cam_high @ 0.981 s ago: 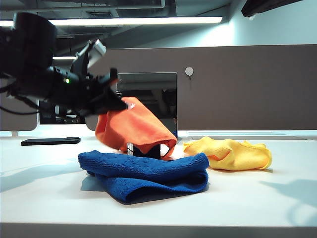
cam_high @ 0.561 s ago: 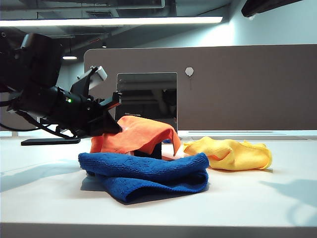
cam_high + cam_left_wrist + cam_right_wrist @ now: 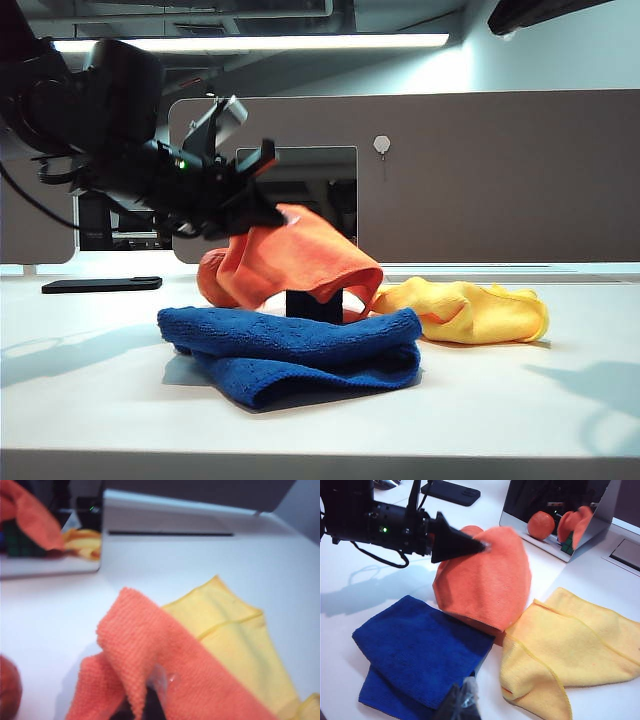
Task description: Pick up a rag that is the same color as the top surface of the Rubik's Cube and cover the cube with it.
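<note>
Left end effector [image 3: 262,205] raised above the white surface [image 3: 500,400], jaws closed tight on an upper fold of the orange soft microfibre rag [image 3: 290,262]. Rag hanging down from that grip and draped over the small Rubik's Cube [image 3: 313,305], only a dark lower side of the cube showing beneath the cloth's hem in the exterior view. Seen again from the right wrist view: black pointed fingers [image 3: 455,542] pinching the top of the orange rag [image 3: 487,582], the cloth domed below them. Just in front of the covered cube, toward the near edge of the surface, a folded blue microfibre cloth [image 3: 295,350]; beside the cube on the right side of the surface, a crumpled yellow microfibre cloth [image 3: 465,310]. Behind them, toward the far edge, an upright mirror panel [image 3: 300,200]. Right end effector [image 3: 462,702] above the near edge of the blue cloth, well apart from the rag; jaws shut, empty.
</note>
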### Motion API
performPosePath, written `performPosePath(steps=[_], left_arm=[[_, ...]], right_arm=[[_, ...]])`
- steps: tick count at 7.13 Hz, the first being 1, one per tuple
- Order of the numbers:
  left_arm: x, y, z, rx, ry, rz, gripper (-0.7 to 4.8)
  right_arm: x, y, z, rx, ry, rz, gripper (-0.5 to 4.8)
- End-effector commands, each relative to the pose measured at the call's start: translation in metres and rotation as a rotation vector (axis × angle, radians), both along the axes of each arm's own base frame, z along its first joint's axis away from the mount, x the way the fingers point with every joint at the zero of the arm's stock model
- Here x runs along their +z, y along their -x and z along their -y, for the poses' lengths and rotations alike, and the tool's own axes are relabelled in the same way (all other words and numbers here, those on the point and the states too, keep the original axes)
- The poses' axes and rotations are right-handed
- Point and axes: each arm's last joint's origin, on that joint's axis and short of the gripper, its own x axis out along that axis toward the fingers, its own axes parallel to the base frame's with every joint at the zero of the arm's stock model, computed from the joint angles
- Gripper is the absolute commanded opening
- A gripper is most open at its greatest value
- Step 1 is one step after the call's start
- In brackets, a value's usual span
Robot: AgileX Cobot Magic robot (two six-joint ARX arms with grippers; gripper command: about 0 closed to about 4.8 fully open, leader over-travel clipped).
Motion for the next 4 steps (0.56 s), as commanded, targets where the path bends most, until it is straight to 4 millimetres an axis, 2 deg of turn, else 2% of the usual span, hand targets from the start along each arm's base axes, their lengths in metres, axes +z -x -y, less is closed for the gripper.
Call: performPosePath(steps=[1, 2, 4], left_arm=[[-0.0088, 0.0012, -0.0027, 0.033, -0.055, -0.096, 1.0], [-0.0087, 0.0012, -0.0027, 0.033, -0.054, -0.096, 2.6], [-0.0067, 0.0009, -0.0023, 0.032, -0.03, -0.094, 4.36]], right_arm=[[0.0025, -0.0002, -0.0003, 0.0, -0.007, 0.013, -0.05], [0.0024, -0.0001, -0.0003, 0.0, -0.007, 0.013, -0.05], [0.0024, -0.0001, -0.0003, 0.0, -0.008, 0.012, -0.05]])
